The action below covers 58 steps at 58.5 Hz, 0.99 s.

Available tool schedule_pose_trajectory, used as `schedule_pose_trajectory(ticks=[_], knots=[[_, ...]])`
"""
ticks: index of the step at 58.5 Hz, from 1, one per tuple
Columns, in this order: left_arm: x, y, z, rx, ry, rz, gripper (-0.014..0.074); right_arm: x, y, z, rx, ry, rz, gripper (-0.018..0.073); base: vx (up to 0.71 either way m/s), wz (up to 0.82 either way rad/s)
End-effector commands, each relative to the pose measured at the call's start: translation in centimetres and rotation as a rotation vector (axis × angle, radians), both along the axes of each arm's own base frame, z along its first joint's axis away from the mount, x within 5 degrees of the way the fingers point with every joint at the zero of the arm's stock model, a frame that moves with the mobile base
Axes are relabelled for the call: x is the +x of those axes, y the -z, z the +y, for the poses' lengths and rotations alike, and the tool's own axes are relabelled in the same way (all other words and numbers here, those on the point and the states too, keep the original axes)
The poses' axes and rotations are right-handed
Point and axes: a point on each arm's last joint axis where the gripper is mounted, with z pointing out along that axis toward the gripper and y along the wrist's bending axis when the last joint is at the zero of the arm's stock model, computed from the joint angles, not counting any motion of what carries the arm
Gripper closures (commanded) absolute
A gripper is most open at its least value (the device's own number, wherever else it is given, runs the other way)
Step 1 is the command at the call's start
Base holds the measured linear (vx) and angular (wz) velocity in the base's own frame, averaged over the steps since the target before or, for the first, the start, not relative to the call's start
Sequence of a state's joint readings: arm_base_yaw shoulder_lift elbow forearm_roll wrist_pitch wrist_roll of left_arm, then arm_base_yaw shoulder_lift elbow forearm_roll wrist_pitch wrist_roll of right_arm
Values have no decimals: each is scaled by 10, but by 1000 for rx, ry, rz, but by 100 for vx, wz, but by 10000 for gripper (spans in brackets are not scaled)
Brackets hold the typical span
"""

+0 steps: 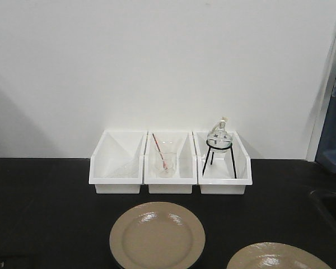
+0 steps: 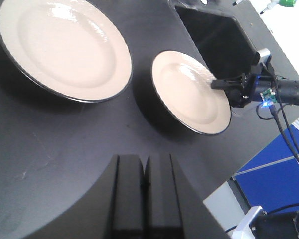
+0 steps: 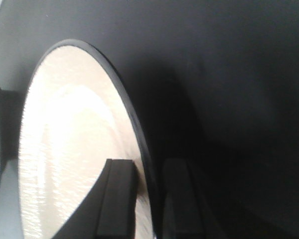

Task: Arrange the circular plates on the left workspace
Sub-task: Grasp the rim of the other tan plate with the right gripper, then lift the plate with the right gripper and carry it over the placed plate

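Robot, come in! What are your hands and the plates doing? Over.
Left gripper shut, empty. Right gripper astride right plate rim, grip unclear. Left plate flat on counter. Bins behind, not blocking.

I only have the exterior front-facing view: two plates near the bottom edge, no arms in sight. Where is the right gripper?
Observer: The right gripper is at the right plate. Its fingers straddle the dark rim, one over the beige face and one outside it.
Operator: Clamped yet?
Observer: The rim sits between the fingers, but I cannot tell whether they touch it.
Operator: And the left gripper?
Observer: The left gripper is shut and empty over bare countertop, with the centre plate ahead of it.
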<state>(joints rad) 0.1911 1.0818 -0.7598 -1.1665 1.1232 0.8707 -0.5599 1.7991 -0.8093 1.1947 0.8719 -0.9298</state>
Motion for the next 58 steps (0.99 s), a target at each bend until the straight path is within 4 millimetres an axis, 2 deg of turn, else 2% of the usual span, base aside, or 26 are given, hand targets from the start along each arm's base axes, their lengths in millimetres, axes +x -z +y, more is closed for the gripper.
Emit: schedule_pose_trajectory(ticks=[1,17,51,58], knots=[[-2,-16,-4,-77,-4,-44,601,7,-22,1,56,26,-104,567,0,0],[-2,-15,-4,-76,-4,-44,601,14,-39,7,237,59,-229,564,0,0],[0,-15,-2,-70,-22,-50,601,25,-64,5,457,179,-426,563,0,0],[0,-15,-2,-67,-33,-54,601,30,-69,14,464,148,-439,563,0,0]])
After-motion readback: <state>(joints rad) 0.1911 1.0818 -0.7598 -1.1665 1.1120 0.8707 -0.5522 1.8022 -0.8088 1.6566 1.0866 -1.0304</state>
